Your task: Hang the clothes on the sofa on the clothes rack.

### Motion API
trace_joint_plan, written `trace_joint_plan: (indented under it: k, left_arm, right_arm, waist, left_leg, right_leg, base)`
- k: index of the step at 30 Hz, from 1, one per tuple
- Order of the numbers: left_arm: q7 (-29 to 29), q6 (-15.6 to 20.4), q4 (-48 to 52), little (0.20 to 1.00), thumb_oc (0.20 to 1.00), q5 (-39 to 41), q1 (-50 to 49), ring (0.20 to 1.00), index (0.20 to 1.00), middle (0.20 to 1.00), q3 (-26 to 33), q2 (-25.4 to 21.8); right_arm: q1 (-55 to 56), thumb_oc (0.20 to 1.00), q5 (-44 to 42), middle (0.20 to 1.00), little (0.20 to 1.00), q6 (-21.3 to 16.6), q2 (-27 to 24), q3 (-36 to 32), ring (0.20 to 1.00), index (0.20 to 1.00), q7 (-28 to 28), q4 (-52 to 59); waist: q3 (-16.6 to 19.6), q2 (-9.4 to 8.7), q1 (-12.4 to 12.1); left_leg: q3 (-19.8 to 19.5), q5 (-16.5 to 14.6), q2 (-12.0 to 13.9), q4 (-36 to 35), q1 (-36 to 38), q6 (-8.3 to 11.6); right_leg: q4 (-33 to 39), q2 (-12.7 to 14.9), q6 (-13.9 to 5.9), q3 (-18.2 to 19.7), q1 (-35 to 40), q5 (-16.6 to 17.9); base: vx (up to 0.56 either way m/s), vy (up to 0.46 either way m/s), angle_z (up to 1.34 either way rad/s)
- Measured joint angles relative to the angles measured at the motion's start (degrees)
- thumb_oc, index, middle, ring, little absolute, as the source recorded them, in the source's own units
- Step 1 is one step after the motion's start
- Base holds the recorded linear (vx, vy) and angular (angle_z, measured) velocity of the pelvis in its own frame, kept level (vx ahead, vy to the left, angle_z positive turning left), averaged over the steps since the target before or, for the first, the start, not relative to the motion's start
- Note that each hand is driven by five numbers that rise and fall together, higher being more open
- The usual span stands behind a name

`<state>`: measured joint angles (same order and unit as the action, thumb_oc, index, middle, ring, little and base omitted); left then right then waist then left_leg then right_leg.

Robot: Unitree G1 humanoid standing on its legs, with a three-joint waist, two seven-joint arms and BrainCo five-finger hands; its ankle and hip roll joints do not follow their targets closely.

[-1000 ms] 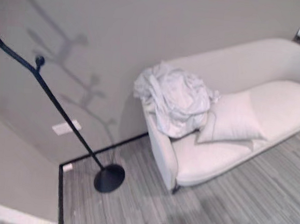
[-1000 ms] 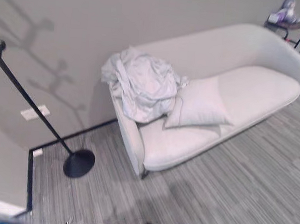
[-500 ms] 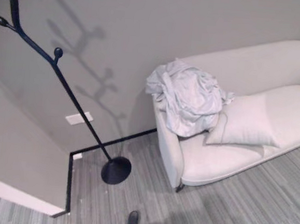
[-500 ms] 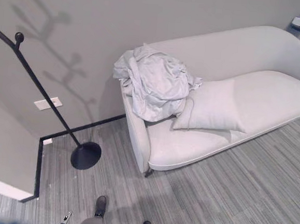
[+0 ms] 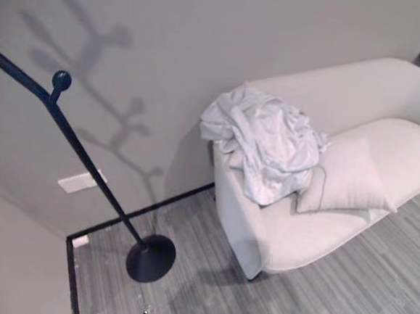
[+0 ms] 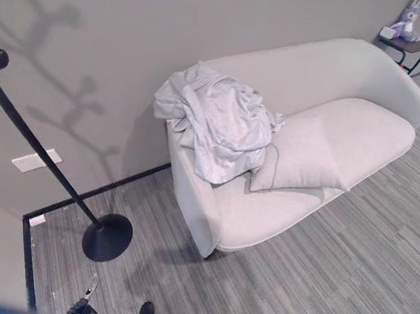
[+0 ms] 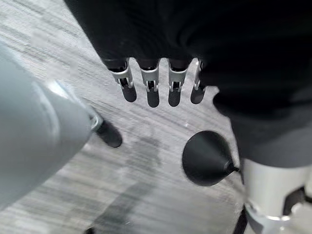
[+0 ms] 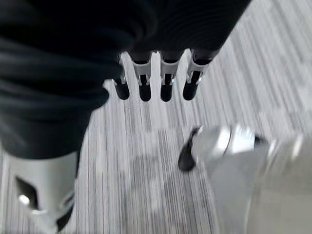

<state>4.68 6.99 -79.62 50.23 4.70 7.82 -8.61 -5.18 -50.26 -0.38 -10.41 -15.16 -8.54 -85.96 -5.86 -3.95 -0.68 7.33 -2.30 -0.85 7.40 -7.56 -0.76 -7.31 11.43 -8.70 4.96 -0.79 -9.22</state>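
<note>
A crumpled heap of pale grey-white clothes (image 6: 219,129) lay on the sofa (image 6: 343,131), draped over its left armrest and spilling down onto the seat cushion. Just beside the heap, touching its lower edge, a pale square pillow (image 6: 297,160) leaned against the seat back. The sofa itself was cream-coloured, with a curved back, and stood against a plain grey wall (image 5: 205,33).

To the left of the sofa and apart from it stood the clothes rack (image 5: 79,157) — a thin black pole with knob-tipped branches, rising from a round black base (image 5: 151,258) on the grey striped floor (image 6: 346,269). Nothing hung on the rack. A white socket plate (image 6: 31,162) sat low on the wall behind the pole, and a small side table (image 6: 402,45) with a purple soft toy on it stood past the far end of the sofa.

The left hand (image 7: 151,83) hung above the floor with its fingers (image 7: 152,92) straight and slightly spread, holding nothing; the rack's base lay below it in the left wrist view. The right hand (image 8: 156,80) likewise hung over the floor — its fingers (image 8: 166,85) straight, empty.
</note>
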Motion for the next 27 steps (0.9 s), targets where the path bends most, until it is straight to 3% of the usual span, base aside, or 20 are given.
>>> trace_joint_plan:
  k: [2,4,6,8,10,11,14,15,20,22,24,27]
  left_arm:
    - [0.89,0.02,-0.79,1.000,1.000,0.01,-0.47,1.000,1.000,1.000,1.69,-0.02]
    - [1.69,0.01,-1.72,1.000,1.000,0.01,-1.25,1.000,1.000,1.000,1.68,-0.07]
    - [1.88,0.03,-1.69,1.000,1.000,0.00,-2.31,1.000,1.000,1.000,1.68,-0.09]
    - [2.52,0.14,-0.99,1.000,1.000,-0.04,-3.63,1.000,1.000,1.000,1.66,-0.17]
    - [2.92,0.34,0.82,1.000,1.000,-0.31,-5.03,1.000,1.000,1.000,1.67,0.17]
    - [3.07,0.35,1.36,1.000,1.000,-0.92,-6.25,1.000,1.000,1.000,1.76,0.32]
    - [3.41,0.89,2.84,1.000,1.000,-2.04,-7.75,1.000,1.000,1.000,2.72,0.45]
    - [3.77,1.35,2.89,1.000,1.000,-2.65,-7.92,1.000,1.000,1.000,3.37,0.56]
    - [3.92,1.66,3.42,1.000,1.000,-5.20,-8.02,1.000,1.000,1.000,3.33,1.61]
    - [3.91,1.74,3.99,1.000,1.000,-6.63,-8.12,1.000,1.000,1.000,3.33,1.72]
    - [3.92,1.74,4.04,1.000,1.000,-6.64,-8.53,1.000,1.000,1.000,3.34,1.69]
    - [3.90,1.74,4.86,1.000,1.000,-6.64,-8.82,1.000,1.000,1.000,3.45,3.76]
  right_arm:
    - [-0.72,1.000,0.29,1.000,1.000,-1.05,-0.25,0.14,1.000,1.000,-0.53,1.00]
    - [-0.95,1.000,0.29,1.000,1.000,-1.70,-0.17,1.08,1.000,1.000,-0.97,2.66]
    - [-1.22,1.000,0.31,1.000,1.000,-1.87,-0.14,2.40,1.000,1.000,-1.27,4.40]
    - [-0.43,1.000,3.13,1.000,1.000,-3.09,0.11,5.33,1.000,1.000,-3.38,10.03]
    - [2.04,1.000,5.84,1.000,1.000,-3.59,0.12,6.18,1.000,1.000,-5.52,18.81]
    - [3.85,1.000,7.74,1.000,1.000,-3.92,-0.07,6.23,1.000,1.000,-6.40,25.65]
    - [6.85,1.000,12.63,1.000,1.000,-6.57,-1.18,6.60,1.000,1.000,-8.72,42.10]
    - [7.62,1.000,16.31,1.000,1.000,-7.08,-1.81,6.62,1.000,1.000,-10.13,47.88]
    - [8.06,1.000,26.44,1.000,1.000,-7.45,-4.25,6.49,1.000,1.000,-13.81,54.85]
    - [8.02,1.000,30.73,1.000,1.000,-6.31,-5.47,6.50,1.000,1.000,-14.87,55.87]
    - [8.33,1.000,32.88,1.000,1.000,-6.08,-5.80,6.42,1.000,1.000,-15.31,55.88]
    - [8.79,1.000,37.13,1.000,1.000,-4.85,-9.40,6.75,1.000,1.000,-15.62,58.67]
  waist:
    - [-0.13,0.60,-0.56]
    - [-0.25,1.85,-0.85]
    - [-0.63,2.01,-0.79]
    - [-1.63,2.45,-0.81]
    - [-1.85,2.66,-0.82]
    - [-1.72,3.46,-0.09]
    - [-1.23,3.66,1.46]
    - [-1.07,3.78,1.96]
    - [-0.90,2.54,2.27]
    - [-1.26,1.29,2.19]
    - [-1.05,0.46,2.27]
    - [-1.16,2.91,2.14]
  left_leg:
    - [0.00,-2.74,-1.51,1.61,-0.63,-1.23]
    - [0.53,-2.46,-1.54,-0.42,0.63,-1.66]
    - [1.56,-1.41,-1.54,-1.79,1.74,-3.24]
    - [2.98,-1.49,-1.68,-3.17,3.54,-4.18]
    - [3.27,-0.30,-2.19,-6.87,6.93,-6.02]
    - [3.46,0.38,-2.21,-8.30,8.07,-5.99]
    - [4.77,2.08,-2.62,-10.75,8.78,-5.55]
    - [4.81,2.78,-2.60,-11.38,8.94,-5.44]
    - [4.60,2.42,-2.58,-12.62,11.30,-4.49]
    - [4.17,1.65,-2.73,-12.92,12.93,-3.49]
    - [3.12,1.06,-2.46,-12.97,14.21,-1.69]
    - [1.80,0.80,0.59,-12.92,14.71,0.30]
  right_leg:
    - [-3.04,1.30,-0.13,0.18,-0.84,0.08]
    - [-12.17,0.69,1.73,0.03,-6.15,1.46]
    - [-18.01,0.65,1.61,-0.27,-9.52,3.18]
    - [-23.01,2.08,1.72,-4.55,-10.95,4.62]
    - [-22.76,2.60,1.42,-8.27,-9.82,4.95]
    - [-21.26,1.89,0.71,-8.41,-9.62,4.59]
    - [-11.52,0.90,-0.25,-8.47,-10.14,4.65]
    - [-4.56,0.60,-1.29,-8.65,-9.39,5.81]
    - [7.19,1.15,-2.06,-7.96,-7.59,12.44]
    - [9.57,1.64,-2.48,-7.74,-6.35,13.68]
    - [9.41,1.25,-2.13,-7.71,-5.08,17.33]
    - [8.03,-2.00,-1.41,-7.63,-4.73,17.12]
  base:
    - [0.07,0.248,-0.02]
    - [0.05,0.203,-0.23]
    - [0.08,0.212,-0.37]
    - [0.13,0.165,-0.30]
    - [0.08,0.033,-0.28]
    - [0.05,0.004,-0.24]
    - [0.07,-0.026,-0.12]
    - [0.06,-0.034,-0.04]
    - [0.07,-0.059,-0.03]
    - [0.09,-0.098,0.11]
    - [0.10,-0.097,0.19]
    - [0.17,-0.159,0.13]
